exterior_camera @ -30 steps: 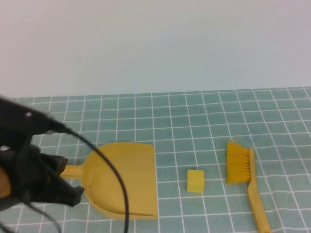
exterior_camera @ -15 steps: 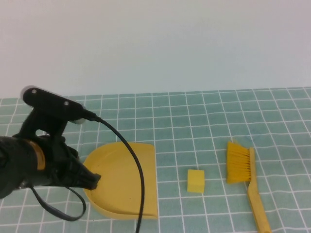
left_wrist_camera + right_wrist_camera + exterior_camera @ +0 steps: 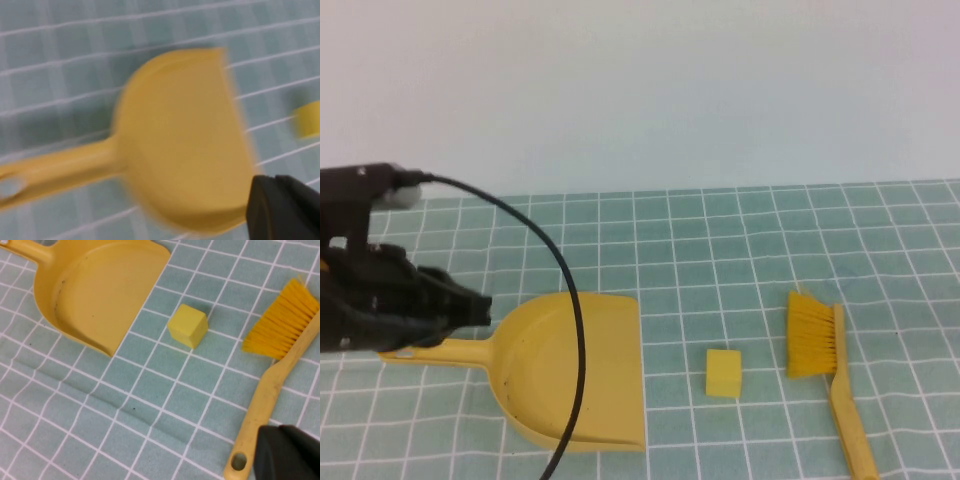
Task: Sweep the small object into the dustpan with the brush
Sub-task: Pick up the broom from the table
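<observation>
The yellow dustpan (image 3: 582,372) lies flat on the checked cloth, its handle (image 3: 430,352) pointing left. The small pale-yellow block (image 3: 723,372) sits just right of the scoop's open edge. Further right lies the brush (image 3: 812,336), bristles away from me and handle toward the table's front. My left gripper (image 3: 478,307) hovers shut and empty over the dustpan's handle end; its wrist view shows the dustpan (image 3: 185,140) and the block (image 3: 307,119) beneath the gripper (image 3: 265,184). My right gripper (image 3: 274,434) is shut and empty, above the brush handle (image 3: 260,405), with the block (image 3: 188,325) and dustpan (image 3: 100,295) beyond.
A green cloth with a white grid (image 3: 740,260) covers the table up to a plain pale wall (image 3: 640,90). A black cable (image 3: 565,300) from the left arm arcs down across the dustpan's scoop.
The left arm has swung up and back from the lower left and now sits behind the dustpan handle, which shows again. Dustpan, block and brush have not moved.
</observation>
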Tool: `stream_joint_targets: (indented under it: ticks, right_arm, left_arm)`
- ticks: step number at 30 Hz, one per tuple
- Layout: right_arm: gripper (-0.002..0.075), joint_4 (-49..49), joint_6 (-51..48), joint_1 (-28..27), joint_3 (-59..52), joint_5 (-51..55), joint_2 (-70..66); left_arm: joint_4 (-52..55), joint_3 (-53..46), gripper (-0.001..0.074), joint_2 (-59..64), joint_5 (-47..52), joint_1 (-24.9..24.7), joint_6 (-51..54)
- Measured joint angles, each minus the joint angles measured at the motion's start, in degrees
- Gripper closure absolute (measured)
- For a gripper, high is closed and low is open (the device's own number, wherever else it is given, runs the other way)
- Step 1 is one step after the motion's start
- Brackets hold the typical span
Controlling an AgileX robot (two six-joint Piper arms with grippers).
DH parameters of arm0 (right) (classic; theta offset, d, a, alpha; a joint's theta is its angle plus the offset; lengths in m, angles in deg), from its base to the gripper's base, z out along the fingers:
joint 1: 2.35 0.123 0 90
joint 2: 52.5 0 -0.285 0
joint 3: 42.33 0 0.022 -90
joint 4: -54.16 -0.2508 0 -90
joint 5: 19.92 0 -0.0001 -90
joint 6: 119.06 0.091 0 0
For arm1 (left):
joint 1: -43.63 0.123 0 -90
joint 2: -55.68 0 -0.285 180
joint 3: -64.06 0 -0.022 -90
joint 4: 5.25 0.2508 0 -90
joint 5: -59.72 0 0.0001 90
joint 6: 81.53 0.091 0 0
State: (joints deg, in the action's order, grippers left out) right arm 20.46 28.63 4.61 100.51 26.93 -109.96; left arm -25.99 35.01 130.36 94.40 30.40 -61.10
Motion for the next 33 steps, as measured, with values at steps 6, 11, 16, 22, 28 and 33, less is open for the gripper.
stream_joint_targets:
  ticks: [6,11,16,22,28,33]
  right_arm:
    - [0.0728,-0.08,0.0,0.0,0.0,0.0,0.0]
    - [0.0728,-0.08,0.0,0.0,0.0,0.0,0.0]
    - [0.0728,-0.08,0.0,0.0,0.0,0.0,0.0]
    - [0.0728,0.24,-3.51,0.0,0.0,-0.98,0.0]
    - [0.0728,1.02,-10.84,0.0,0.0,-6.6,-1.12]
    - [0.0728,0.24,-11.71,0.0,0.0,-7.24,-2.37]
  left_arm:
    - [-27.92,0.0,0.0736,-0.21,4.8,2.92,32.74]
    - [-26.05,0.0,0.0736,-0.21,7.8,2.92,32.67]
    - [-23.56,0.0,0.0736,-0.21,10.94,2.92,32.33]
    - [-23.42,0.0,0.0736,2.24,9.8,-3.21,28.91]
    - [-17.88,0.0,0.0736,6.42,3.47,-13.66,16.18]
    - [-8.78,0.0,0.0736,7.47,-0.07,-16.37,4.34]
